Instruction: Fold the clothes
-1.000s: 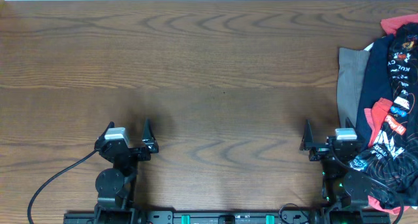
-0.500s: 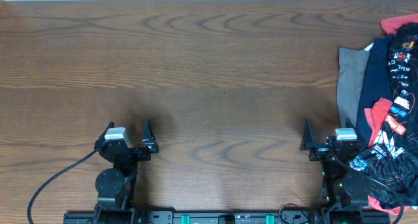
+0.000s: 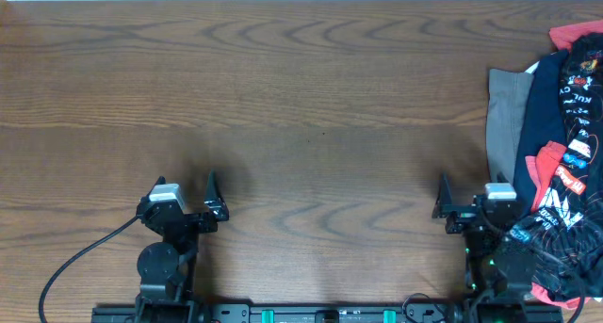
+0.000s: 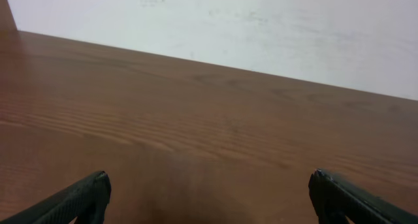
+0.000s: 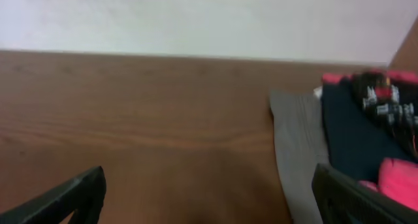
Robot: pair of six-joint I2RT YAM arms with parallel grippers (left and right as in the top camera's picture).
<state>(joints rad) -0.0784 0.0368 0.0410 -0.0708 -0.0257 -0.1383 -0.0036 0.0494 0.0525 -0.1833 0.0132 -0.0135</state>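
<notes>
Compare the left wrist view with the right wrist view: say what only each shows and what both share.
Only the left wrist view: nothing but table ahead of the left claw, with no fabric in sight. Only the right wrist view: clothing to the right of the right claw, namely a grey garment, a navy garment, a black printed jersey and red fabric. Both: brown wood tabletop, a white wall behind it, and open claw tips at the bottom corners, holding nothing.
</notes>
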